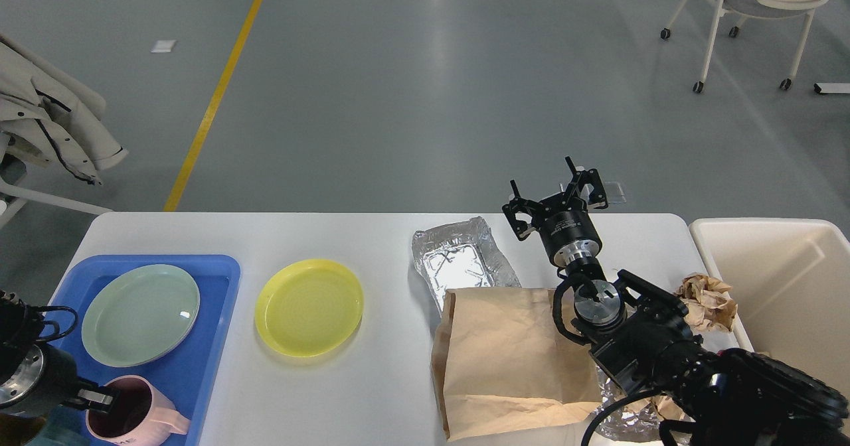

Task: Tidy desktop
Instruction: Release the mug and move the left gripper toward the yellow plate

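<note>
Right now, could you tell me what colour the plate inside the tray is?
Pale green plate, seen in the head view.

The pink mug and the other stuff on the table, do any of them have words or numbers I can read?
Pink mug: dark letters sit along its bottom edge, cut off by the picture's edge, unreadable.
Right gripper: a tiny label on the black wrist below it, too small to read.
Paper bag, yellow plate, green plate: no writing visible.

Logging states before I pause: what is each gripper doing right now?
Left gripper: opening to let go of the pink mug's rim, over the tray.
Right gripper: open, holding nothing.
</note>
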